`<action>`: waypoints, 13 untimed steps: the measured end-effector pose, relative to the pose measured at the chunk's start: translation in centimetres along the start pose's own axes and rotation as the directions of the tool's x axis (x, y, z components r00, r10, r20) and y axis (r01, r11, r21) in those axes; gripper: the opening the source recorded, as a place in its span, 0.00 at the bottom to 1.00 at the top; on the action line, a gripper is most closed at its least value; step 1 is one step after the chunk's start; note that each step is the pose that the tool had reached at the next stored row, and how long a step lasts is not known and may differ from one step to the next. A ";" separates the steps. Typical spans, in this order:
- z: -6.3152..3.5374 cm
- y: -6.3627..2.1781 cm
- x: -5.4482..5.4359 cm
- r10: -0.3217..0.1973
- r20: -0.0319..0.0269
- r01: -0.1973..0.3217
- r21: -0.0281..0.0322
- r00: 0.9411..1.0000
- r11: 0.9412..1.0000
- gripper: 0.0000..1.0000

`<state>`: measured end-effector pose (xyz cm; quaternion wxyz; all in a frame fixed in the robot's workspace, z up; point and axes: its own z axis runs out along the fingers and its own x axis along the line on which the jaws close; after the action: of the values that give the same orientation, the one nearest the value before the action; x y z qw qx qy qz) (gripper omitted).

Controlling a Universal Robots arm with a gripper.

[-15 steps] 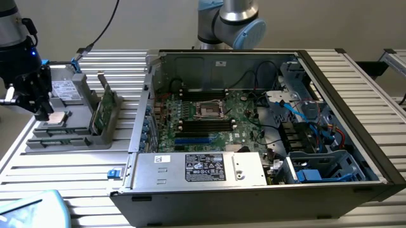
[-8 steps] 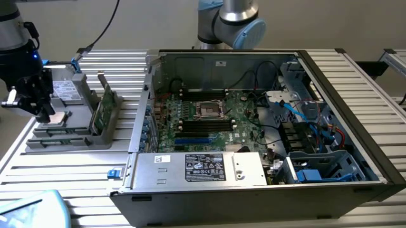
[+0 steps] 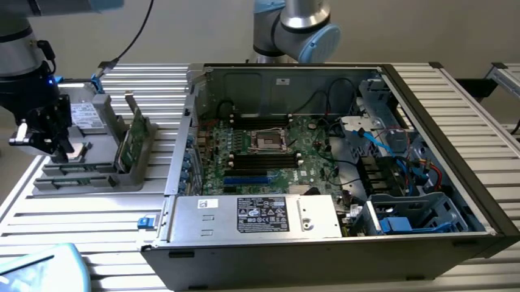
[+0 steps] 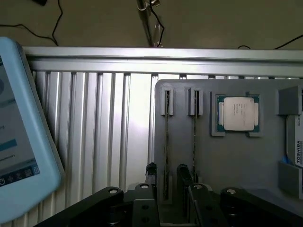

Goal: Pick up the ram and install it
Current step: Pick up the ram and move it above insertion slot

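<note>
An open computer case (image 3: 325, 261) sits beside a grey parts tray (image 4: 189, 156) holding a processor (image 4: 238, 115).

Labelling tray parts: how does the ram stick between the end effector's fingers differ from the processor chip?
The ram stands on edge in its slot, a long thin dark line; the processor chip lies flat, face up. The ram is narrow; the chip is square, silver with a green border. The ram sits between the open end effector's fingers; the chip lies clear of them. Both rest in the grey tray.
</note>
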<state>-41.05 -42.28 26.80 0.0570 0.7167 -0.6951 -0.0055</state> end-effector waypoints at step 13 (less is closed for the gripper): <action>2.38 -0.06 -0.2 -0.044 0.001 0.044 0.004 0.999 0.999 0.31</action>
<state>-41.20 -42.28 24.42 0.0553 0.7318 -0.6792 -0.0058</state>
